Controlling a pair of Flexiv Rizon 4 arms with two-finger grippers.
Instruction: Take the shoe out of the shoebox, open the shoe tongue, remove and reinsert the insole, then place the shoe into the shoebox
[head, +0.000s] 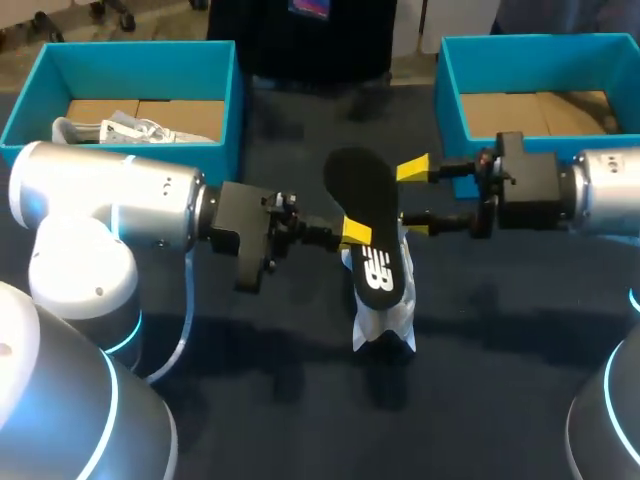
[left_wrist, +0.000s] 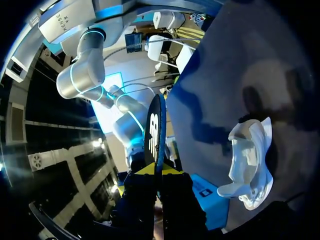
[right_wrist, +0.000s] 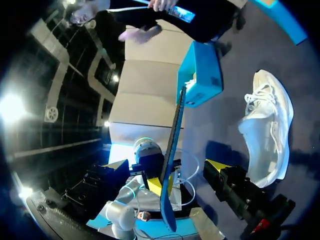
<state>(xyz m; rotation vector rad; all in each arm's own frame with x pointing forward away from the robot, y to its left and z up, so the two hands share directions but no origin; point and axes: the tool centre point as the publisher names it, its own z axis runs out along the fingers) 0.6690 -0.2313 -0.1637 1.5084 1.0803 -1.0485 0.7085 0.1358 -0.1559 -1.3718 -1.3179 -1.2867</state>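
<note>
The left tool (head: 352, 232) is clamped on the black insole (head: 362, 195) about midway along its left edge, yellow tips pressed to both faces, and holds it roughly flat above the bench (head: 300, 400) at the frame's middle. The right tool (head: 415, 195) stands wide apart around the insole's other side, with neither finger seen touching it. The white shoe (head: 385, 315) lies on the bench just below the insole, free of both tools. The lower middle of the frame is open dark bench between the arms. A blue box (head: 232, 110) at upper left holds a second white shoe (head: 135, 128). Another blue box (head: 450, 100) at upper right shows a brown floor, its near corner just behind the right tool.
</note>
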